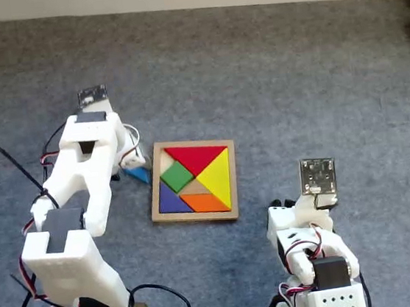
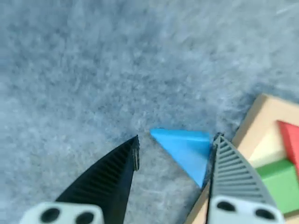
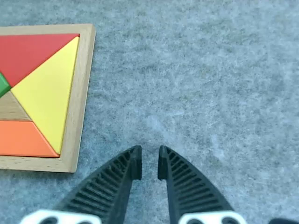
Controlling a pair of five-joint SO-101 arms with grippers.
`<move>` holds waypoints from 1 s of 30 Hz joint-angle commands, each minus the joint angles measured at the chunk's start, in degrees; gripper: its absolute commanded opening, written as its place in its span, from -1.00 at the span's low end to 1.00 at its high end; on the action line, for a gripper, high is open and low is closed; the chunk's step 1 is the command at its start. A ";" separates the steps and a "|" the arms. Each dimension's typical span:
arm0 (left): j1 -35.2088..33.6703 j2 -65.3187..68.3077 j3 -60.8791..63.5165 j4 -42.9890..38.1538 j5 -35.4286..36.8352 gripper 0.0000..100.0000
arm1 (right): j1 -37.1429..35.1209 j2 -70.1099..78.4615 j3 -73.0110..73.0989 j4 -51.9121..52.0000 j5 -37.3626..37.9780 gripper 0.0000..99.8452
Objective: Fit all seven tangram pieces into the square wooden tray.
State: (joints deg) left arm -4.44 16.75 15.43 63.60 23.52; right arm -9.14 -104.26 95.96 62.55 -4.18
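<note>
The square wooden tray (image 1: 155,203) lies mid-table and holds a red triangle (image 1: 194,157), a yellow triangle (image 1: 219,175), a green square (image 1: 176,177), a purple triangle (image 1: 170,201) and an orange piece (image 1: 205,202). Bare wood shows in its middle and far-left corner. A blue triangle (image 2: 187,148) lies flat on the carpet against the tray's left edge (image 2: 254,122). My left gripper (image 2: 176,142) is open and straddles it, one finger on each side. My right gripper (image 3: 148,161) hovers shut and empty over carpet, to the right of the tray (image 3: 81,100).
Grey carpet covers the whole table. The left arm (image 1: 82,182) stretches along the tray's left side. The right arm (image 1: 312,245) is folded at the front right. Open carpet lies beyond and to the right of the tray.
</note>
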 commanded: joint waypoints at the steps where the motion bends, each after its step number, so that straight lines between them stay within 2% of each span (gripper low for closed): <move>1: -0.31 -0.57 1.36 -0.70 1.32 -0.50 | 0.84 -1.01 7.96 -0.31 0.53 -0.85; 9: -0.22 -0.48 1.54 -0.70 1.32 -0.50 | 0.84 -1.01 7.96 -0.31 0.53 -0.85; 14: -0.48 -0.48 1.45 -3.52 0.88 -0.73 | 0.84 -1.01 7.96 -0.31 0.53 -0.85; 16: -0.48 -0.48 1.27 -4.40 0.35 -0.77 | 0.84 -1.01 7.96 -0.31 0.53 -0.85; 28: -0.66 -0.92 1.01 -7.47 -22.86 -0.77 | 0.84 -1.01 7.96 -0.31 0.53 -0.85; 30: -1.01 -1.19 1.01 -7.30 -24.53 -0.74 | 0.84 -1.01 7.96 -0.31 0.53 -0.85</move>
State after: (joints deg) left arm -4.26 16.66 16.84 57.01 3.91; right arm -9.14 -104.26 95.96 62.55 -4.18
